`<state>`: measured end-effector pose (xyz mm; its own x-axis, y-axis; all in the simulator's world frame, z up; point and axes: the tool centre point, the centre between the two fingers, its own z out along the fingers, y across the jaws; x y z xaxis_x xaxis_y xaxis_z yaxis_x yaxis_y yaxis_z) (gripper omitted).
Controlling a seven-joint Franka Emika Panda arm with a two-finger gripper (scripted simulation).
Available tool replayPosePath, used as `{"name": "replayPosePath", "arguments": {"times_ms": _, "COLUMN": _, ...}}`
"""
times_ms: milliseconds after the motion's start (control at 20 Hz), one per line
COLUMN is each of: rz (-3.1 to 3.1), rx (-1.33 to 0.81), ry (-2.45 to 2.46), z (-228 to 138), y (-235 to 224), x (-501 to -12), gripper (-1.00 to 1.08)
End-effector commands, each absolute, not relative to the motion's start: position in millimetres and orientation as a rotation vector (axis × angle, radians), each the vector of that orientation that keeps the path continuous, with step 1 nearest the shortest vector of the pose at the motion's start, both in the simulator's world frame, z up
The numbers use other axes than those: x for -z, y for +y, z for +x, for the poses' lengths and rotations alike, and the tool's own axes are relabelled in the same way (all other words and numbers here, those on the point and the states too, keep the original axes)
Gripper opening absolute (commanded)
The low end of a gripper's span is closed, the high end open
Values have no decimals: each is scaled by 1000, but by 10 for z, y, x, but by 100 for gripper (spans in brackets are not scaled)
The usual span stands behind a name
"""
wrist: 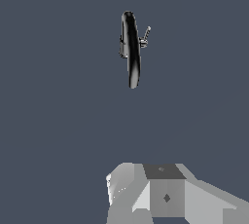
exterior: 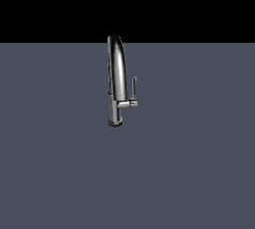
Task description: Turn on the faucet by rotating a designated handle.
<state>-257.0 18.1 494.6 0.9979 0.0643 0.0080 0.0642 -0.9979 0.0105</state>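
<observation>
Grey gripper [wrist: 168, 194] only in wrist view, fingers' spread unclear, faucet [exterior: 116, 81] beyond, handle [exterior: 134, 87] upright

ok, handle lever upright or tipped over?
Upright: the handle rises vertically from the faucet side stub in the exterior view.

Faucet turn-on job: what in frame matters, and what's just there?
Belongs to the job:
- faucet, chrome gooseneck
- handle, thin lever on the side stub, upright
- gripper: only part of the grey hand body shows in the wrist view, away from the faucet

Just there:
- grey floor; nothing else lying about
</observation>
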Motion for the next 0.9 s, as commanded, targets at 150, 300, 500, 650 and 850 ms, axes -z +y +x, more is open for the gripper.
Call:
{"name": "replayPosePath", "arguments": {"times_ms": 150, "rz": 3132, "rx": -8, "ry": 97, "z": -2559, "y": 182, "x": -4944, "gripper": -100}}
{"name": "replayPosePath", "arguments": {"times_ms": 300, "rz": 3140, "rx": 6, "ry": 85, "z": -2523, "y": 186, "x": -4940, "gripper": -100}}
{"name": "replayPosePath", "arguments": {"times_ms": 500, "rz": 3158, "rx": 40, "ry": 56, "z": -2439, "y": 193, "x": -4928, "gripper": -100}}
{"name": "replayPosePath", "arguments": {"times_ms": 650, "rz": 3177, "rx": 78, "ry": 24, "z": -2348, "y": 200, "x": -4913, "gripper": -100}}
{"name": "replayPosePath", "arguments": {"times_ms": 850, "rz": 3209, "rx": 146, "ry": -34, "z": -2187, "y": 208, "x": -4882, "gripper": -100}}
